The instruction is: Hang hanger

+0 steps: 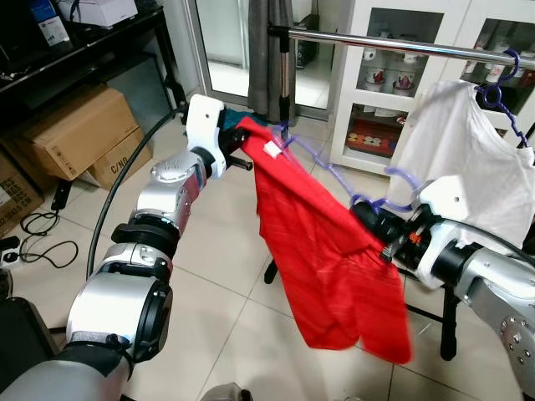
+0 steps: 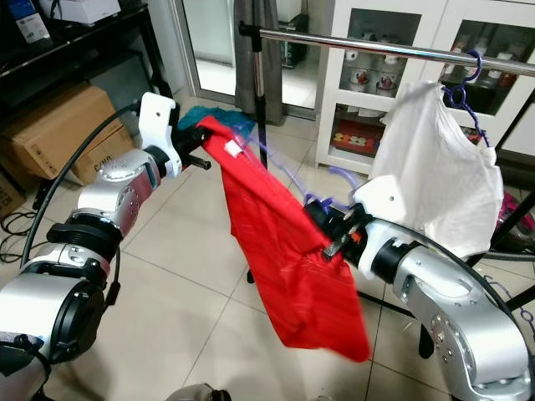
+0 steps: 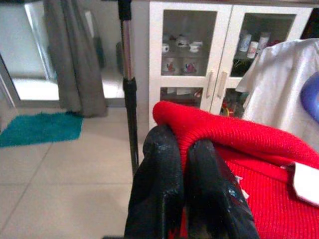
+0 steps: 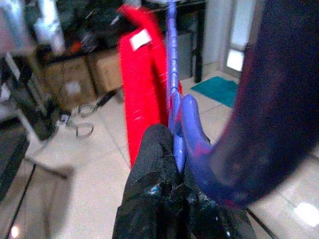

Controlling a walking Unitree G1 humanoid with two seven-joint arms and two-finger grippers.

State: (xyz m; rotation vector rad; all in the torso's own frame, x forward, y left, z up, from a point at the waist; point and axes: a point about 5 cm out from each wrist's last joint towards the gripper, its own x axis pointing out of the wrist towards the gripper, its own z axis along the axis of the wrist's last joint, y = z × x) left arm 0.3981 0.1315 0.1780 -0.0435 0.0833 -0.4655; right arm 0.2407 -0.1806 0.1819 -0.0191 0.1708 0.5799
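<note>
A red shirt [image 1: 330, 251] hangs between my two grippers, below the metal clothes rail [image 1: 401, 43]. My left gripper [image 1: 241, 144] is shut on the shirt's collar edge [image 3: 209, 124] at its upper left. A purple plastic hanger [image 1: 334, 171] runs through the neck of the shirt. My right gripper [image 1: 386, 238] is shut on the hanger's other end [image 4: 177, 124], low and to the right. A white shirt [image 1: 468, 159] on another purple hanger [image 1: 501, 83] hangs from the rail at the right.
A white glass-door cabinet [image 1: 393, 92] stands behind the rail. The rail's dark upright pole [image 1: 284, 75] and a grey curtain [image 1: 263, 50] are in the middle back. Cardboard boxes [image 1: 75, 134] and cables lie on the tiled floor at left.
</note>
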